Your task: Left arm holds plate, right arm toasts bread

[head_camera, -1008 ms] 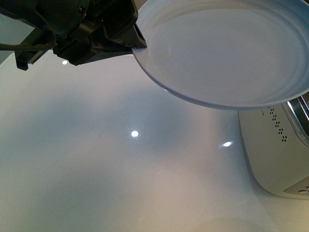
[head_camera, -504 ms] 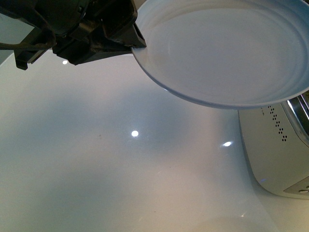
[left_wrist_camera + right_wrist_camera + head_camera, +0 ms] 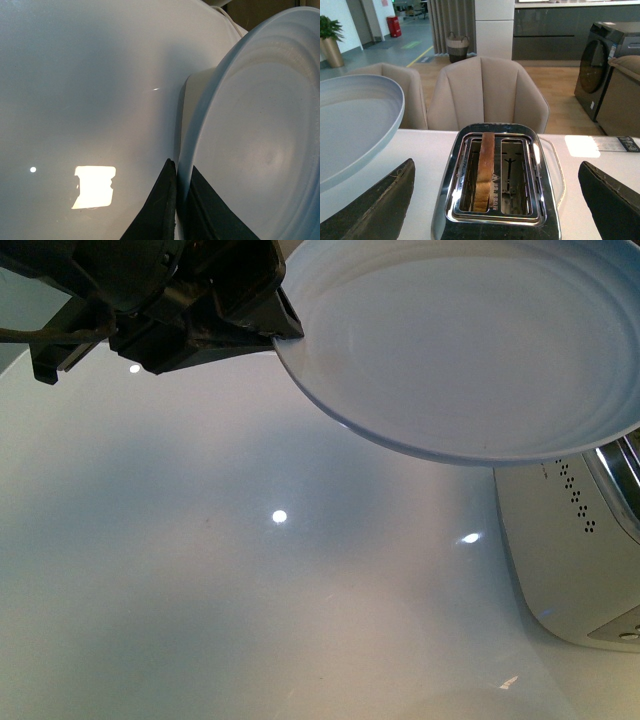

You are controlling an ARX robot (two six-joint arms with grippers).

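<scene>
My left gripper point(image 3: 283, 335) is shut on the rim of the pale blue-white plate point(image 3: 470, 340) and holds it tilted above the white table, near the toaster point(image 3: 575, 550). In the left wrist view the black fingers point(image 3: 165, 205) pinch the plate's rim point(image 3: 186, 165) from both sides. In the right wrist view my right gripper point(image 3: 495, 200) is open and empty, its fingers point(image 3: 380, 205) wide apart on either side of the chrome toaster point(image 3: 495, 190). The bread point(image 3: 485, 167) stands on edge in one toaster slot, its crust showing. The plate point(image 3: 350, 125) shows beside the toaster.
The other toaster slot point(image 3: 515, 175) holds nothing. Beige chairs point(image 3: 485, 92) stand beyond the table's far edge. The glossy white tabletop point(image 3: 250, 590) spreads under the plate.
</scene>
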